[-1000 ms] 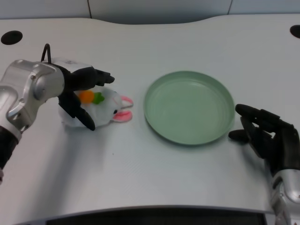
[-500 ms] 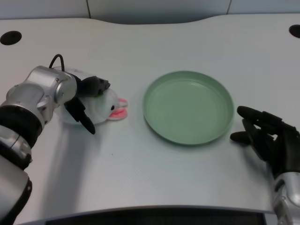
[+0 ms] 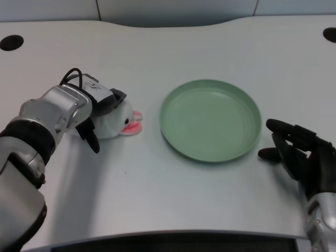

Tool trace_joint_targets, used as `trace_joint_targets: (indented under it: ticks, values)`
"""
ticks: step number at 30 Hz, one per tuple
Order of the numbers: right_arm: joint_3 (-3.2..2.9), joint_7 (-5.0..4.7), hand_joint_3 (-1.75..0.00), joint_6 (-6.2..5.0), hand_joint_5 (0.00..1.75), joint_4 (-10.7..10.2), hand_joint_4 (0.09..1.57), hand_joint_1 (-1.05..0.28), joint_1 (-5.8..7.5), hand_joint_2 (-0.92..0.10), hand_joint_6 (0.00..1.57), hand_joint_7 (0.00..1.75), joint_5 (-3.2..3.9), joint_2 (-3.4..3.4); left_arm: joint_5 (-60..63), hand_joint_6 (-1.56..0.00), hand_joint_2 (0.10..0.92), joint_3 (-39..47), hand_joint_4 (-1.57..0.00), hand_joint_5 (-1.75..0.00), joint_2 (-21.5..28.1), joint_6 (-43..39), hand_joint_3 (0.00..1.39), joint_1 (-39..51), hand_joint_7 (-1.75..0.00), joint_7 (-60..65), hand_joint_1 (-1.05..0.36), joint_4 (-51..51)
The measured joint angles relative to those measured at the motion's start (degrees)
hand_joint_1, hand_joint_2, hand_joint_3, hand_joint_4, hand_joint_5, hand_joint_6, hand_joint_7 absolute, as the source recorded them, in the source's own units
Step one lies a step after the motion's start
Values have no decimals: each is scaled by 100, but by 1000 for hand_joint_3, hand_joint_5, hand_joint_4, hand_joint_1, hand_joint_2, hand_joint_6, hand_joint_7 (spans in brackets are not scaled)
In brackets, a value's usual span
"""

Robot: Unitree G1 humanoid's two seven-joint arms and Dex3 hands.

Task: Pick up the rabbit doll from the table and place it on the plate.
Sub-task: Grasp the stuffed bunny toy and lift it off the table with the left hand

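The white rabbit doll (image 3: 116,122) with pink ears lies on the table left of the green plate (image 3: 211,119). My left hand (image 3: 100,113) lies over the doll's top and left side, fingers spread open over it, thumb down on the near side. Most of the doll's body is hidden under the hand; only its head and pink ears show toward the plate. The doll still rests on the table. The plate holds nothing.
My right hand (image 3: 299,155) rests on the table just right of the plate's near rim. Black round holes sit in the table at the far left (image 3: 11,42) and far right (image 3: 331,34). The table's front edge runs along the bottom.
My left hand has turned and moved down over the doll, covering its orange and green parts. The forearm has swung lower and to the right; the doll has shifted slightly left.
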Motion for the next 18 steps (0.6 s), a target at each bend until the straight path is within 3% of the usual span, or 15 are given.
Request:
trace_joint_targets:
  ticks: [3,5,9,10,11,14,15,16,17,18]
  values:
    - [2,1,-182,2,864,-17,848,-389,2,-921,1027,5,-1,5,111,-64,864,-132,-43,-23,-34,-22,6,-12,-28,299,-961,105]
    - [-1,12,-177,1,866,-17,850,-399,2,-921,1033,7,4,12,154,-196,832,-187,-215,-117,-49,-39,1,-12,-81,561,-916,153]
    - [-10,31,-174,1,864,-16,850,-406,2,-921,1035,8,16,13,234,-252,823,-265,-272,-154,-84,-38,0,-12,-82,954,-896,232]
    - [-10,30,-174,1,865,-16,854,-400,2,-921,1033,7,15,14,224,-391,799,-262,-358,-294,-91,-51,0,-11,-121,1015,-785,252]
    - [-11,29,-174,1,865,-16,855,-395,2,-921,1032,7,15,17,196,-513,786,-239,-322,-583,-98,-90,0,-9,-121,1105,-708,277]
    - [-11,29,-173,1,863,-16,857,-400,3,-921,1032,7,14,32,21,-701,767,-112,-329,-929,-124,-243,0,1,-179,1287,-586,342]
    - [-11,30,-174,1,862,-15,857,-400,3,-921,1032,6,14,34,-43,-722,765,-76,-335,-967,-136,-290,0,2,-196,1318,-570,365]
    - [-11,30,-174,-1,863,-10,860,-400,3,-921,1031,6,13,35,-105,-722,765,-27,-350,-1049,-153,-329,0,4,-305,1341,-553,389]
    - [-11,31,-175,-2,863,-5,862,-399,3,-921,1030,5,11,35,-155,-630,767,21,-356,-1130,-166,-356,0,6,-588,1350,-530,407]
    - [-11,33,-176,-3,864,-2,863,-398,3,-921,1029,5,11,35,-210,-579,769,58,-359,-1159,-174,-379,0,6,-733,1351,-521,429]
